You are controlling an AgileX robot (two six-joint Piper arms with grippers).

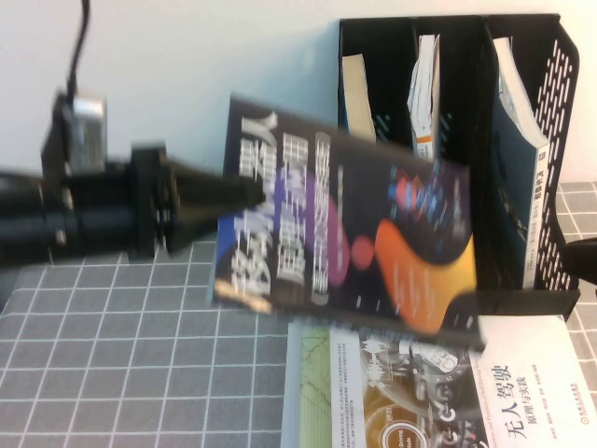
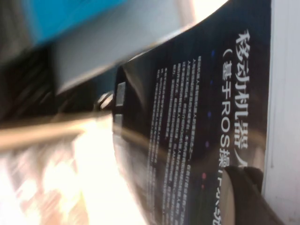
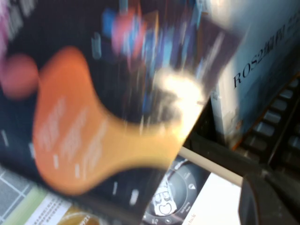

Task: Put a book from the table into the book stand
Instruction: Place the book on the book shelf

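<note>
My left gripper (image 1: 250,192) is shut on the left edge of the book (image 1: 345,229), a black paperback with white title and an orange swoosh. It holds the book in the air, tilted, above the table (image 1: 112,355) and just in front of the book stand (image 1: 550,56). In the left wrist view the book's cover (image 2: 197,117) fills much of the right half of the frame, with one finger (image 2: 243,197) pressed on it. The right wrist view shows the book's orange swoosh (image 3: 93,117) close by. My right gripper (image 1: 584,258) sits at the far right, beside the stand's base.
The stand holds a book with yellowed pages (image 1: 354,84) in its left slot, a white one (image 1: 424,93) in the middle and a blue-white one (image 1: 522,168) in the right. A white-covered book with a gear picture (image 1: 420,392) lies on the table under the lifted book.
</note>
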